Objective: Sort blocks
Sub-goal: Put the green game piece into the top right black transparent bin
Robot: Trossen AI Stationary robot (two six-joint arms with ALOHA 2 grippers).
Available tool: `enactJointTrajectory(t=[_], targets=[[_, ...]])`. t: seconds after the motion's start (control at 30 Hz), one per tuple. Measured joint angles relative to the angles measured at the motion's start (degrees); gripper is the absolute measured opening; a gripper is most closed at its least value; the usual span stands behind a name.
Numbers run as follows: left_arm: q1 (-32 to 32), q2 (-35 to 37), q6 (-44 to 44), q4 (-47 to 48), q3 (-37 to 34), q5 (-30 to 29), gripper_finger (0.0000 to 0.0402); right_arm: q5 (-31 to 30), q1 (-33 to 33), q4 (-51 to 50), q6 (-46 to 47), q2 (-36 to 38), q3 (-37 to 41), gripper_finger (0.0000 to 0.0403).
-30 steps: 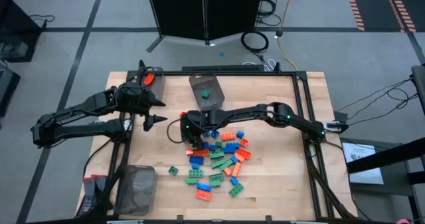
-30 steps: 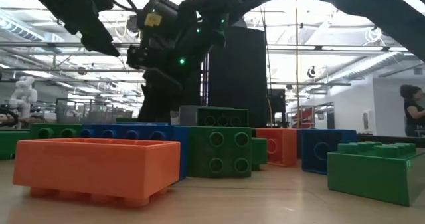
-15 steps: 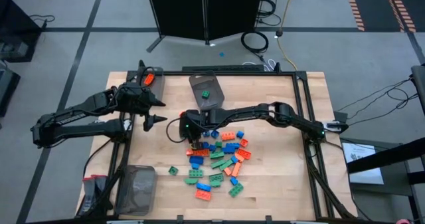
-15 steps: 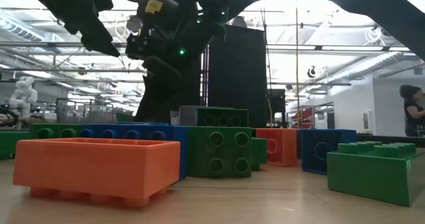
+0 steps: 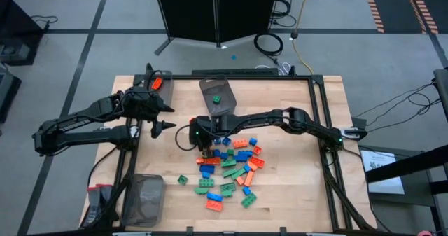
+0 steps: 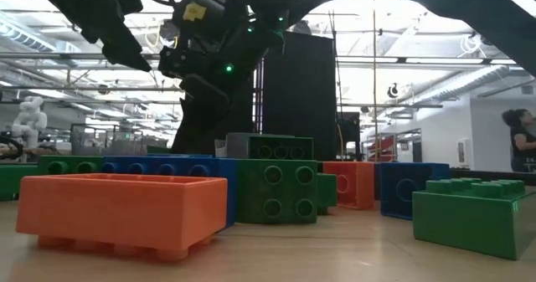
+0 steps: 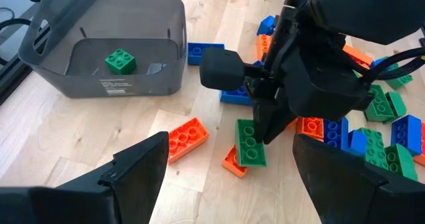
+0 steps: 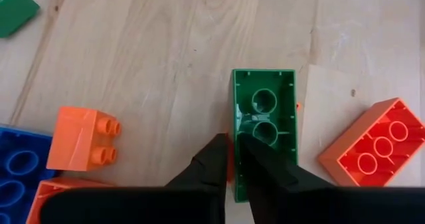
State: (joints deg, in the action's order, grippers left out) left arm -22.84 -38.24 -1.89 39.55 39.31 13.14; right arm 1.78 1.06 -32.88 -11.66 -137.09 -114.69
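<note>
High view: the blocks (image 5: 231, 167) were scattered just in front of the dark bin (image 5: 217, 94), which held one green block (image 5: 217, 99); the right gripper (image 5: 204, 150) was at the pile's left edge, while the left gripper (image 5: 168, 116) was held to the bin's left, fingers spread. Left wrist view: a long green block (image 7: 250, 142) was seen under the right gripper beside the bin (image 7: 99, 48). Right wrist view: the fingers (image 8: 216, 163) were pinched on that green block's (image 8: 264, 127) wall.

- blocks (image 7: 252, 143) were smooth glossy plastic
- table (image 5: 294, 187) was light wood, matt, visible grain
- bin (image 7: 99, 64) was dark translucent plastic
- gripper fingers (image 8: 264, 171) were matt black
</note>
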Motion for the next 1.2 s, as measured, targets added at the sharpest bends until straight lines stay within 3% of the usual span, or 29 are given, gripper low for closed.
enactJointTrajectory(t=[0.13,0.4,0.53,1.2], targets=[[-0.01,0.00,0.00,0.00,0.00,0.01,0.0322,0.14,-0.04,0.00,-0.09,-0.03,0.02,0.0081],[0.01,0.00,0.00,0.00,0.00,0.01,0.0322,1.99,-1.09,-0.48,0.15,-0.06,0.11,0.0202],[-0.01,0.00,0.00,0.00,0.00,0.01,0.0322,2.06,-1.90,-0.49,0.32,-0.10,0.11,0.0237],[-0.01,0.00,0.05,-0.11,-0.22,0.01,0.0322,-1.88,-2.41,-0.18,-2.08,2.85,0.00,0.0249]])
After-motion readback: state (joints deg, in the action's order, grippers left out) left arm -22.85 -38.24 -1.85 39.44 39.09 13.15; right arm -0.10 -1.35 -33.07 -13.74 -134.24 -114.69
